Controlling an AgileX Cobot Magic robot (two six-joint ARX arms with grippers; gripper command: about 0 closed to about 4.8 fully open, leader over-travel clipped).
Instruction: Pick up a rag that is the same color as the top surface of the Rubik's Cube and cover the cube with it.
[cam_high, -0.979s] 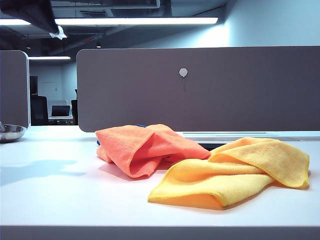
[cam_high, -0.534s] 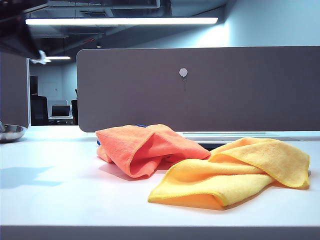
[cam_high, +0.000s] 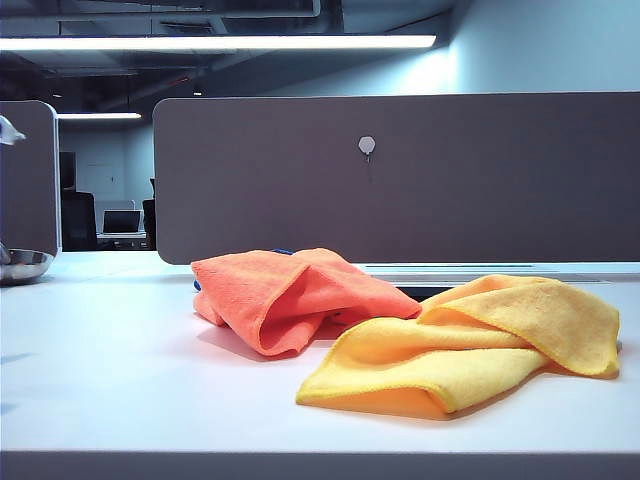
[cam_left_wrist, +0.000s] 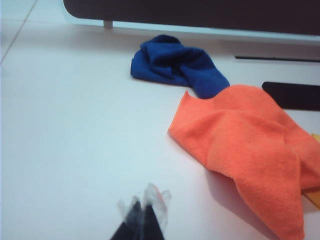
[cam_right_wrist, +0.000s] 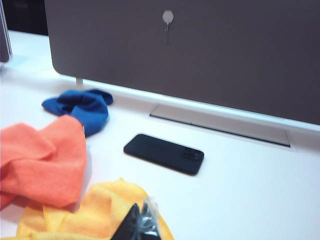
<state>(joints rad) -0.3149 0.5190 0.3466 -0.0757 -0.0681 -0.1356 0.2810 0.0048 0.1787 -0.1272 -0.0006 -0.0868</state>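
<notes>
Lying heaped on the table (cam_high: 110, 380), the rag (cam_left_wrist: 255, 145) rises in a hump, likely draped over the Rubik's Cube, which no view shows. The left hand (cam_left_wrist: 144, 212) hangs above bare table short of the rag's near edge, fingers pressed together and empty. The right hand (cam_right_wrist: 139, 222), apparently pressed together too, hovers short of the yellow cloth (cam_right_wrist: 95, 212), with a dark phone (cam_right_wrist: 164, 153) and blue cloth (cam_right_wrist: 82, 107) beyond it.

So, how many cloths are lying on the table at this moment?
3. The orange rag lies mid-table, the yellow cloth beside it, its edge under the rag, and the dark blue cloth behind the rag near the partition. More could be hidden under them.
</notes>
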